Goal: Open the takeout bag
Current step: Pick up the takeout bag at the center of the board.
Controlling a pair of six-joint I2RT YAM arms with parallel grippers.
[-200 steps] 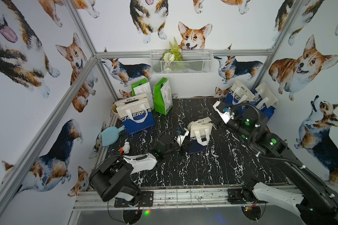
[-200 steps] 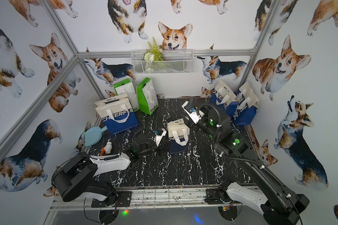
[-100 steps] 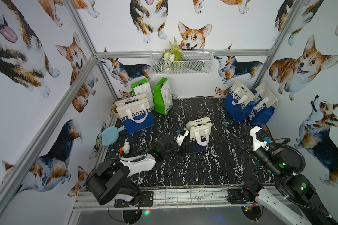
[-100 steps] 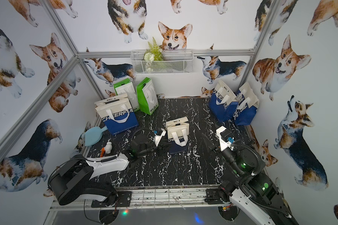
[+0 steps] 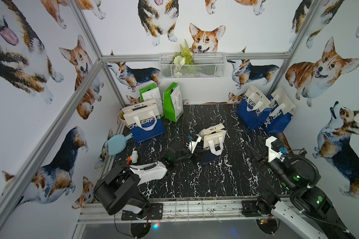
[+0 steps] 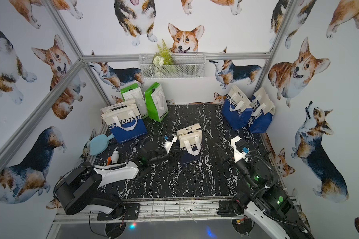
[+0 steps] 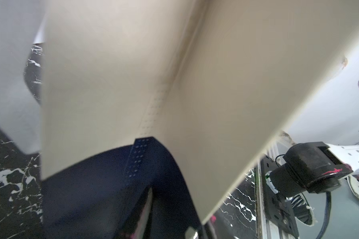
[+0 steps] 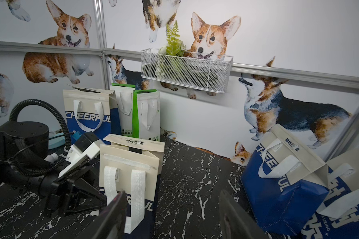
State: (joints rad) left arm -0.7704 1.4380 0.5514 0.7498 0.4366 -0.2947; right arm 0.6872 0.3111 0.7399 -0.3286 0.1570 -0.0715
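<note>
Walls (image 5: 29, 99): white panels printed with corgis stand on three sides, framed by metal rails.
Table (image 5: 216, 182): black marble-patterned top, with both arm bases at its front edge.
Right arm (image 5: 294, 178): black and white, reaches in along the table's right side, well apart from the centre bag.
Left arm (image 5: 149, 175): lies low across the table and points at the centre bag.
Wire basket (image 5: 205, 66): white mesh, hung on the back wall, with a green fern (image 5: 184, 51) in it.
Large bag (image 5: 145, 124): beige over blue, lettered CHEERFUL, upright at the back left.
Blue bags (image 5: 253, 111): two, leaning together in the back right corner.
Green bags (image 5: 173, 105): two, upright against the back wall, just beside the large bag.
Takeout bag (image 8: 129, 165): small, beige over navy with white handles, upright near the table's centre; a dark gap shows between its front panel and the raised rear flap.
Teal scoop (image 5: 116, 143): at the table's left edge.
White bottle (image 5: 134, 156): small, orange part at its side, near the scoop.
Right gripper (image 8: 171, 198): released, fingers spread wide with nothing between them, facing the takeout bag.
Left gripper (image 5: 196, 154): pressed close to the takeout bag's lower side; whether it is clenched on the fabric cannot be told.
</note>
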